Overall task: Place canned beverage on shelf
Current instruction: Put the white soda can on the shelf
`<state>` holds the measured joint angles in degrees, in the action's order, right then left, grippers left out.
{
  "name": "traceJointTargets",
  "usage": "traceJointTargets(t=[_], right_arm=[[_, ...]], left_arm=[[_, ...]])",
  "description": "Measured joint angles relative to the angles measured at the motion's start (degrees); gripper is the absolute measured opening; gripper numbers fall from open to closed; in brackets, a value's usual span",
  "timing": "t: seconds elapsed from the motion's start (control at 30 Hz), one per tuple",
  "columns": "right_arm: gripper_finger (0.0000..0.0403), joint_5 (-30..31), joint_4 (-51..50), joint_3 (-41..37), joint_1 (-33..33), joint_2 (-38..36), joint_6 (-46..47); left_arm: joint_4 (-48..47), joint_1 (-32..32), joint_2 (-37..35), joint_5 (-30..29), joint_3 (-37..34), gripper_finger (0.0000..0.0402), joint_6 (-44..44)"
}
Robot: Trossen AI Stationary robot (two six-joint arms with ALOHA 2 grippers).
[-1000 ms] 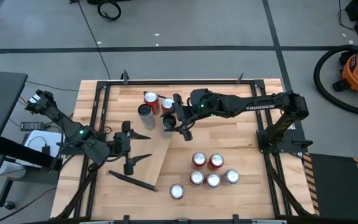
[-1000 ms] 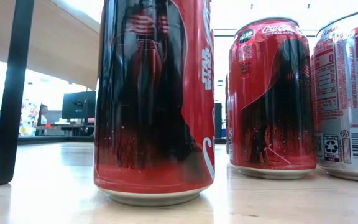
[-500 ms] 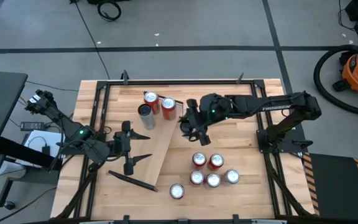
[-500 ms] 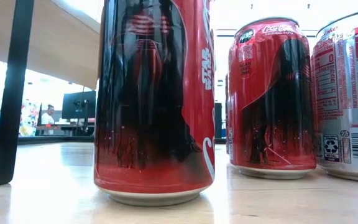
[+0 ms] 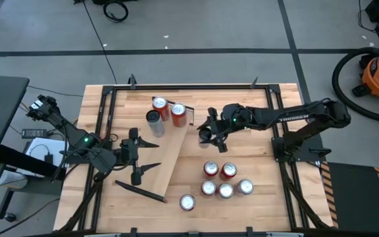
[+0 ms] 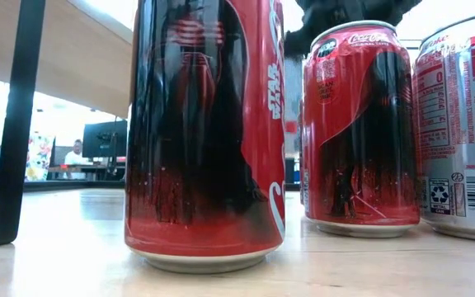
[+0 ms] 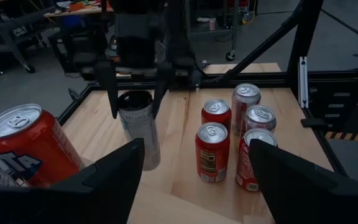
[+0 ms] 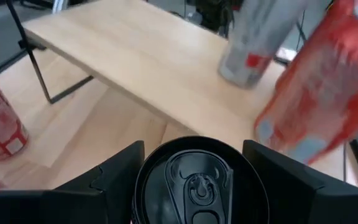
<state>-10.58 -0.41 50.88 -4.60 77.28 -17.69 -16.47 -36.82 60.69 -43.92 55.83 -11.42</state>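
The shelf (image 5: pixel 166 158) is a pale plank on dark legs, slanting across the table's left half. Three cans (image 5: pixel 159 104) stand on its far end. My right gripper (image 5: pixel 208 133) is just right of that end, shut on a grey can with a dark top (image 7: pixel 138 127). That top (image 8: pixel 194 180) fills the space between my fingers in the right wrist view. My left gripper (image 5: pixel 151 155) hangs open over the shelf's middle and holds nothing. My right gripper pinches the can's upper half between its two fingers (image 7: pixel 110 93), one on each side of the wall (image 7: pixel 126 115). The fingers slant down from the table's right side. The can is upright. Its base is clear of the table.
Several red and silver cans (image 5: pixel 224 179) cluster on the tabletop near the right front, and one more (image 5: pixel 187 202) stands alone by the near edge. The black frame (image 5: pixel 278 131) rims the table. In the low view, big red cans (image 6: pixel 204 132) stand close in front.
My right gripper has carried the dark-topped can from the shelf's far end toward the table's right edge and downward. It now shows at the top of the low view. The can has stayed upright in the hold.
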Motion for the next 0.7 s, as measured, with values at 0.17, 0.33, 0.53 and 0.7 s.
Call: traceJointTargets(t=[0.17,0.33,0.53,0.7], right_arm=[[0.0276,0.0,0.6,-4.3,-0.9,0.2,1.2],[0.0278,0.2,1.4,-6.0,-0.9,0.4,2.5],[0.0278,2.0,2.5,-7.5,-1.6,0.9,4.0],[0.0289,2.0,3.4,-7.7,-2.0,1.8,5.1]], left_arm=[[0.0,0.0,0.0,0.0,0.0,0.0302,0.0],[0.0,0.0,0.0,0.0,0.0,0.0302,0.0],[0.0,0.0,0.0,0.0,0.0,0.0302,0.0],[0.0,0.0,0.0,0.0,0.0,0.0302,0.0]])
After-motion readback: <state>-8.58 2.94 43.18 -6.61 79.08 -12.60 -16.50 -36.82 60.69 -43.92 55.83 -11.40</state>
